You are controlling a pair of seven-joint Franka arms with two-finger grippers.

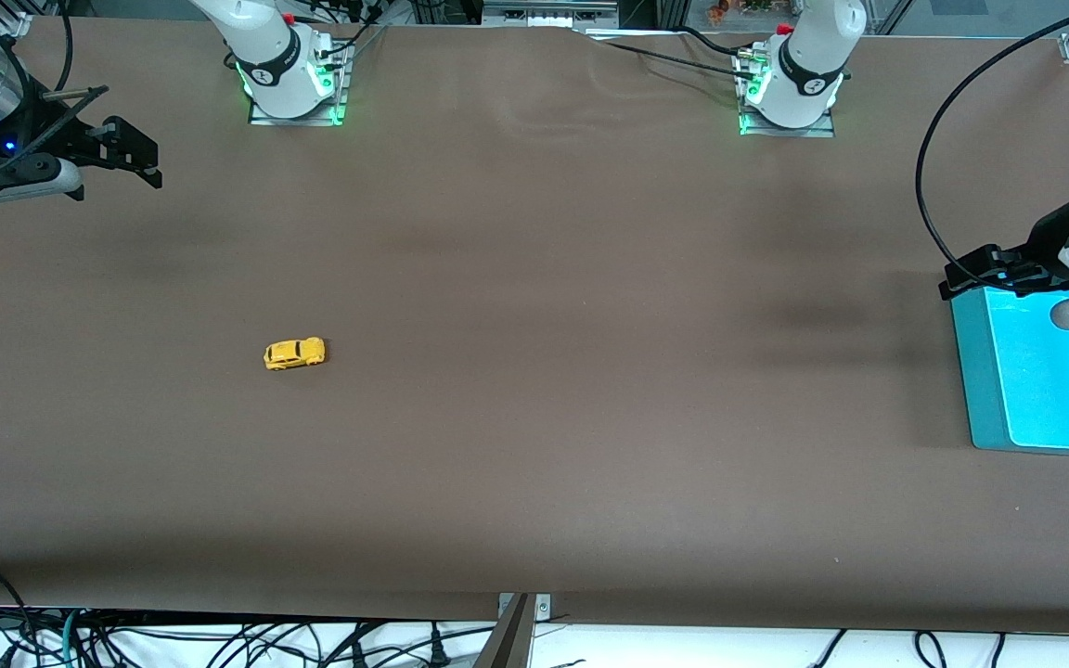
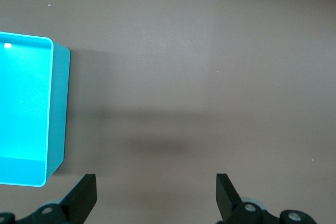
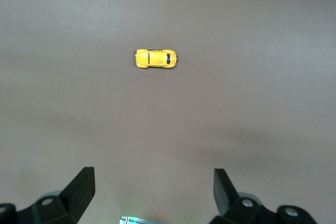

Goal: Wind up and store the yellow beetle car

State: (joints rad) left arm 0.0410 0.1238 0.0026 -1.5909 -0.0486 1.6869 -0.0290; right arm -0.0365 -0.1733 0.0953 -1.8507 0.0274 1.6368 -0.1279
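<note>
The yellow beetle car (image 1: pixel 294 353) stands alone on its wheels on the brown table, toward the right arm's end. It also shows in the right wrist view (image 3: pixel 156 59). My right gripper (image 1: pixel 131 153) is open and empty, held high over the table's edge at the right arm's end, well apart from the car; in its wrist view the gripper (image 3: pixel 154 187) has its fingers spread wide. My left gripper (image 1: pixel 985 272) is open and empty, up in the air by the rim of the cyan bin (image 1: pixel 1036 380); its wrist view shows the gripper (image 2: pixel 156 192) with fingers wide apart.
The cyan bin (image 2: pixel 31 108) is an open, empty rectangular box at the left arm's end of the table. The two arm bases (image 1: pixel 289 79) (image 1: pixel 790 88) stand along the table's edge farthest from the front camera. Cables hang below the edge nearest the camera.
</note>
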